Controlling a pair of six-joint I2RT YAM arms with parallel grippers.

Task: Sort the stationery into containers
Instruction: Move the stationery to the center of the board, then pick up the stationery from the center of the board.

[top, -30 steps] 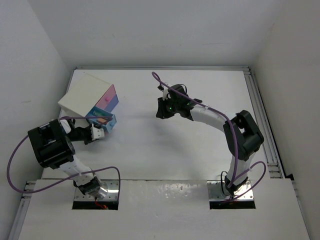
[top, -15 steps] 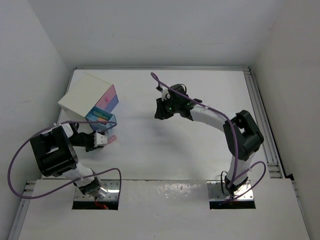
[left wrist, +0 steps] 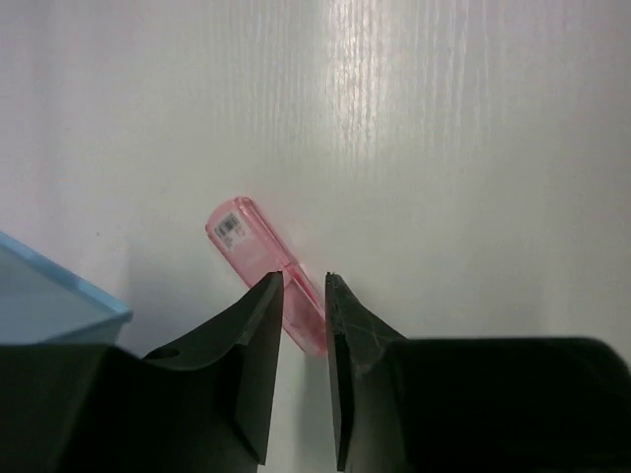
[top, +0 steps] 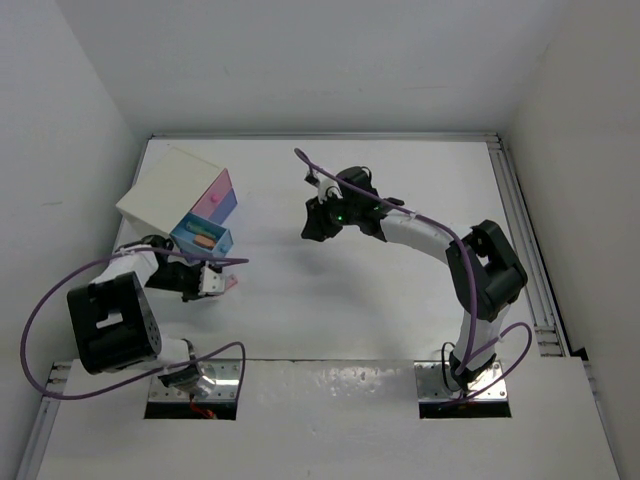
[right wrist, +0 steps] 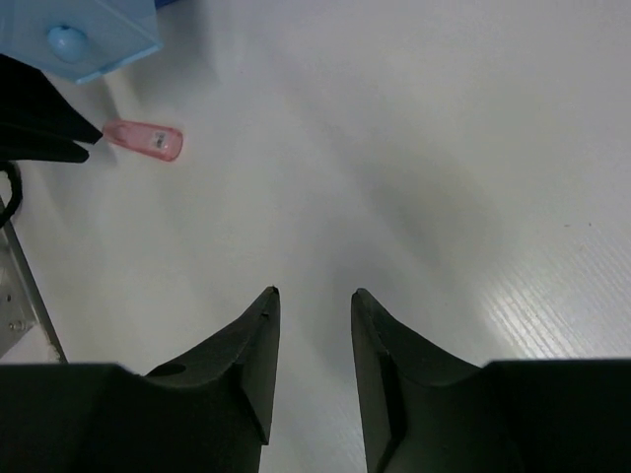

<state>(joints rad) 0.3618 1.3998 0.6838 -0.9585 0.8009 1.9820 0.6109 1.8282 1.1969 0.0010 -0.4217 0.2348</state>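
Observation:
My left gripper [left wrist: 304, 278] is partly open near a short pink marker piece [left wrist: 258, 258], which lies ahead of the fingertips on the table. In the top view this gripper [top: 212, 283] sits just in front of the blue container [top: 203, 238], with the pink piece [top: 230, 285] at its tip. The blue container holds an orange piece [top: 203, 239]. The pink container [top: 214, 200] lies behind it. My right gripper [right wrist: 314, 293] is open and empty above the table's middle [top: 318, 228]. Its view shows the pink piece [right wrist: 146, 139] and the blue container's corner [right wrist: 89, 39].
A white box [top: 170, 183] stands at the back left against both containers. A corner of the blue container [left wrist: 49, 305] shows left of my left fingers. Metal rails [top: 525, 250] run along the table's right edge. White walls close in the table.
My left gripper has drawn back from the blue container toward the near side and right, now with nothing in its jaws. My right gripper has drifted slightly left.

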